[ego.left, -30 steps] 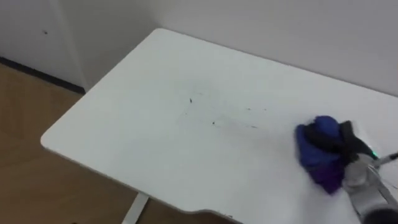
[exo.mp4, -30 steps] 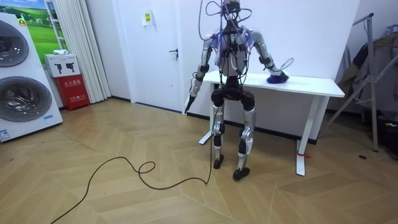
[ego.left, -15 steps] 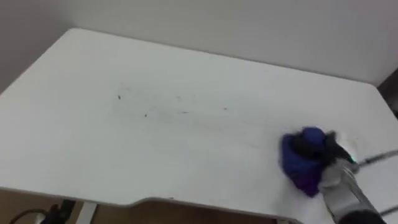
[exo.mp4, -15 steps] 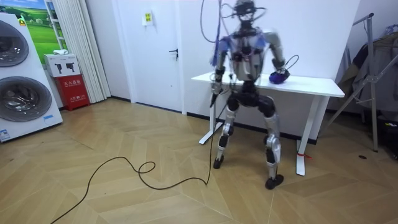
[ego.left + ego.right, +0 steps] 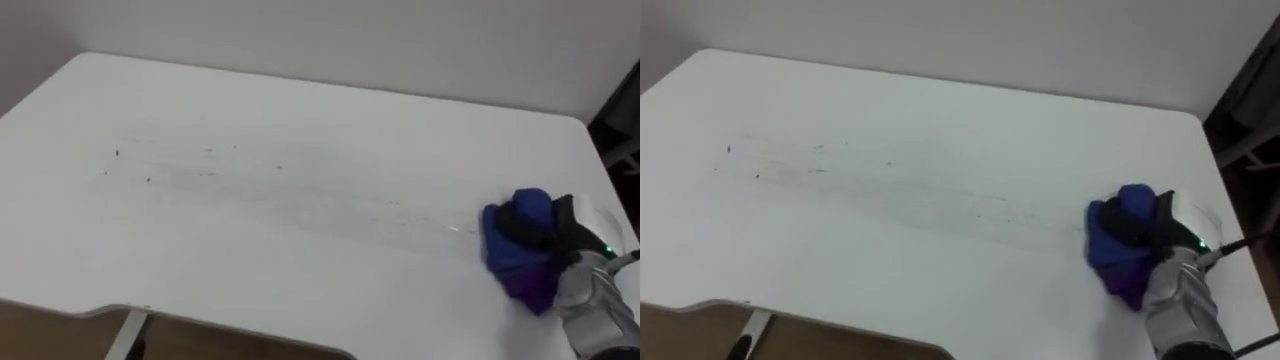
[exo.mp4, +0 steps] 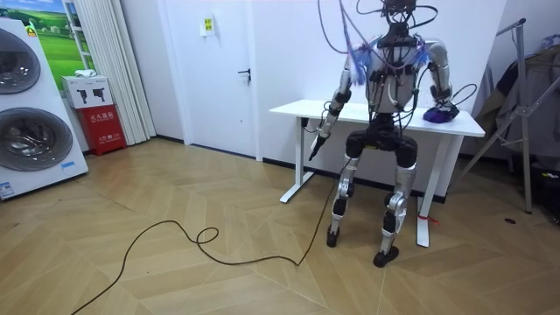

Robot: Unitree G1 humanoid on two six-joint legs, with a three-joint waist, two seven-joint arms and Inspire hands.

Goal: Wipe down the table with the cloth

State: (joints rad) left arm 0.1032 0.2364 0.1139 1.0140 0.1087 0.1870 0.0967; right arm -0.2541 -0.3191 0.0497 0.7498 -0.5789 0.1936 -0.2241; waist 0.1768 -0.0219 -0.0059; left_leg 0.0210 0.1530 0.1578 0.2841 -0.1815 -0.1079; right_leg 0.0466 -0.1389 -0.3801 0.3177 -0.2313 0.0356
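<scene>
The blue cloth [image 5: 518,250] is bunched on the desk [image 5: 300,110] near its right edge, toward the front corner. It is best pressed flat and drawn in long overlapping strokes toward the dark specks [image 5: 130,165] near the left end. It is gripped under the curled fingers of the right hand [image 5: 562,238], laid over its right side; the left hand [image 6: 315,144] is hung by the desk's left end.

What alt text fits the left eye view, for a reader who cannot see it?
The robot's right hand grips a bunched blue cloth on a white table, near its right end. Faint dark specks and streaks mark the tabletop to the left.
</scene>
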